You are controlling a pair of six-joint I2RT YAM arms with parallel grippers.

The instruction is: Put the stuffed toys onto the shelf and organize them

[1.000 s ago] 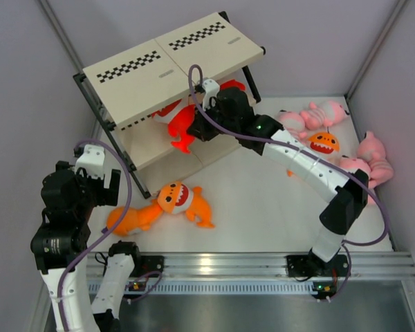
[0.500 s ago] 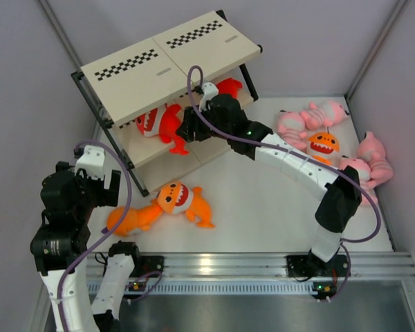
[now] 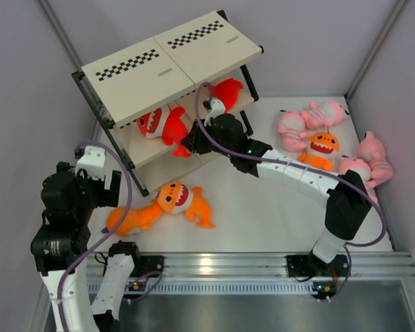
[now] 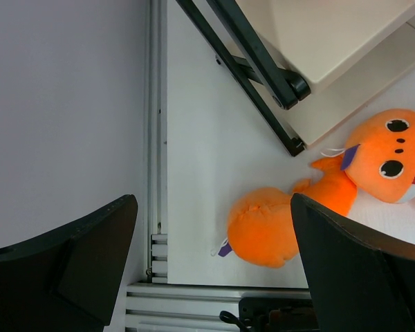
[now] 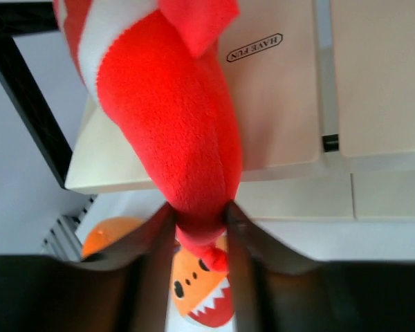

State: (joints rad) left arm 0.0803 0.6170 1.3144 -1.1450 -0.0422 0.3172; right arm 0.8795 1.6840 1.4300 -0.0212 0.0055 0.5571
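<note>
I see the shelf (image 3: 173, 69) angled at my 11 o'clock. One red shark (image 3: 162, 124) lies on its middle board, tail pinched in the jaws of the right gripper (image 5: 197, 221). A second red shark (image 3: 227, 91) lies further right. An orange shark (image 3: 180, 202) sprawls on the tabletop (image 3: 263, 207) at 7 o'clock. The pink plush animals (image 3: 311, 117) and another orange shark (image 3: 323, 146) cluster at 3 o'clock.

Bright, even overhead light; soft shadow under the shelf (image 3: 159, 69), slight glare on the bench's (image 3: 263, 207) front rail, wrist-view foregrounds blurred.
</note>
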